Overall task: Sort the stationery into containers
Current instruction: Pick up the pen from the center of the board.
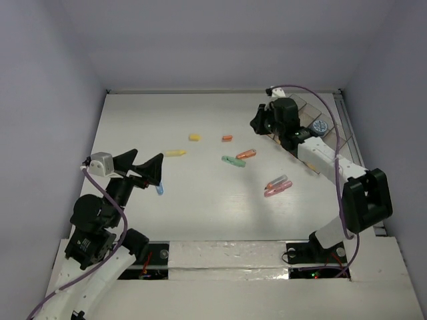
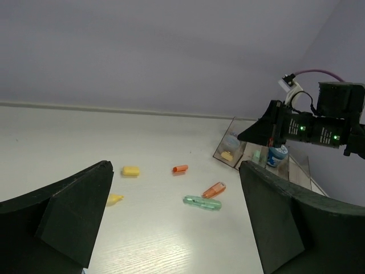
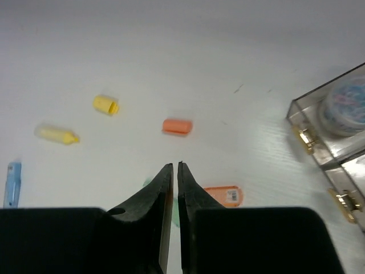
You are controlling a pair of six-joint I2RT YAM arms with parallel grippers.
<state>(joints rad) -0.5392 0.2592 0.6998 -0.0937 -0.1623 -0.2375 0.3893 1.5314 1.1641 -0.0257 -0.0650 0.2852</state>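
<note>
**Stationery [image 1: 275, 181] loose on the table [image 1: 200, 213], bins [image 1: 307, 105] at upper right**

Pieces lie spread across the middle of the top view. A yellow stub [image 1: 194, 137] and an orange stub [image 1: 227, 139] are toward the top, and a yellow stick [image 1: 175, 153] is left of centre. A green stick [image 1: 233, 161] lies just beside an orange stick [image 1: 246, 154], and two pink sticks [image 1: 277, 191] lie side by side at lower right. A blue stick [image 1: 159, 190] lies just below the left gripper [image 1: 141, 165], whose jaws stand wide apart with nothing between them. The bins sit at the table's upper right edge, and one holds a blue roll [image 1: 319, 126]. The right gripper [image 3: 174, 166] hovers beside the bins with its jaws pressed together, gripping nothing.
</note>
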